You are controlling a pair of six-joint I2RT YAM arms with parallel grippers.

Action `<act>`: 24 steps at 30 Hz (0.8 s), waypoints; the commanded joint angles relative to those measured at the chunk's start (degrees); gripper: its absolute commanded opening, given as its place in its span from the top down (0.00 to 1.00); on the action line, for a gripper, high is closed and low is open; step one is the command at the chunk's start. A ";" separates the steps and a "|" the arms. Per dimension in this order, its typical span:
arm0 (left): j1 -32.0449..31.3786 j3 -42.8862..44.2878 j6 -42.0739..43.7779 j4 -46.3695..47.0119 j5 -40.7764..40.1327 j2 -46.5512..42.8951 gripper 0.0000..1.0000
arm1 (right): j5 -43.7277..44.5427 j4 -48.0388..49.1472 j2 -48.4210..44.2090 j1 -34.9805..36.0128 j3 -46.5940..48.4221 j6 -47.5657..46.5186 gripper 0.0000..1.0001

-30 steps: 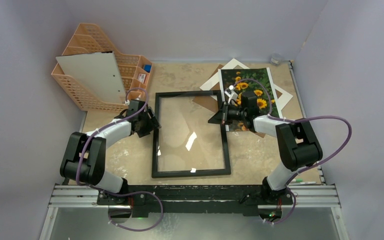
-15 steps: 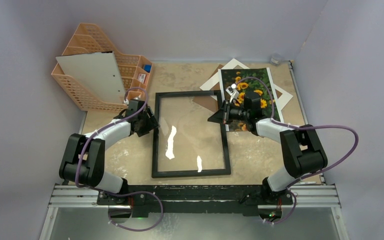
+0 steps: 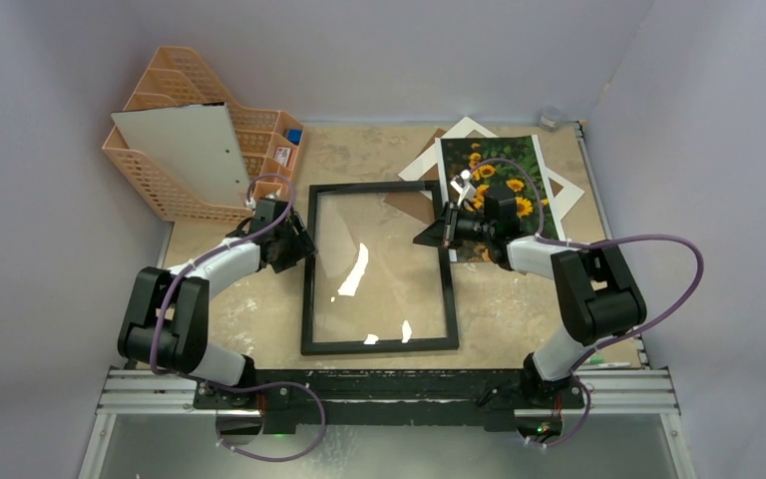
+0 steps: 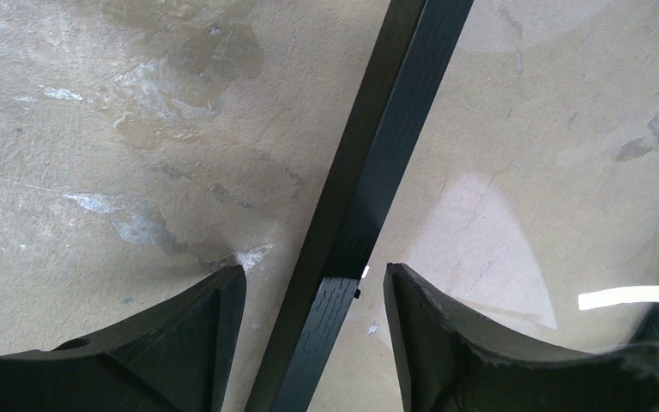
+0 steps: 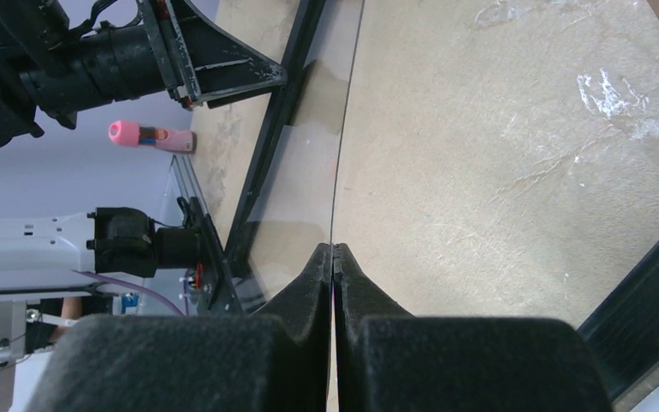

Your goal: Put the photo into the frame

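The black frame (image 3: 379, 345) lies flat mid-table, holding a clear glass pane (image 3: 379, 269). My left gripper (image 3: 304, 244) is open, its fingers straddling the frame's left border (image 4: 377, 163) without touching it. My right gripper (image 3: 427, 238) is at the frame's right border, shut on the thin edge of the glass pane (image 5: 305, 172); in the right wrist view the fingertips (image 5: 333, 251) are pressed together on it. The sunflower photo (image 3: 504, 165) lies at the back right, partly hidden under my right arm.
A white mat board (image 3: 459, 135) and a brown backing board (image 3: 409, 200) lie under and beside the photo. An orange basket organiser (image 3: 175, 100) holding a white board (image 3: 185, 150) stands at the back left. A pink-capped item (image 5: 150, 136) lies beyond the frame.
The glare on the glass has shifted from frame to frame, and the frame's near end has crept slightly left. The right wrist shifted slightly; both grippers keep their state.
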 commanded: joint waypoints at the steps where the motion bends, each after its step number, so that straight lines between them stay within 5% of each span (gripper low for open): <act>1: 0.27 -0.34 0.92 1.02 -0.31 -1.01 0.37 | 0.10 3.05 0.11 0.38 -0.38 1.24 1.00; 24: 0.27 -0.31 2.18 3.98 4.25 1.29 0.38 | -1.51 6.74 1.52 0.38 0.68 1.71 1.00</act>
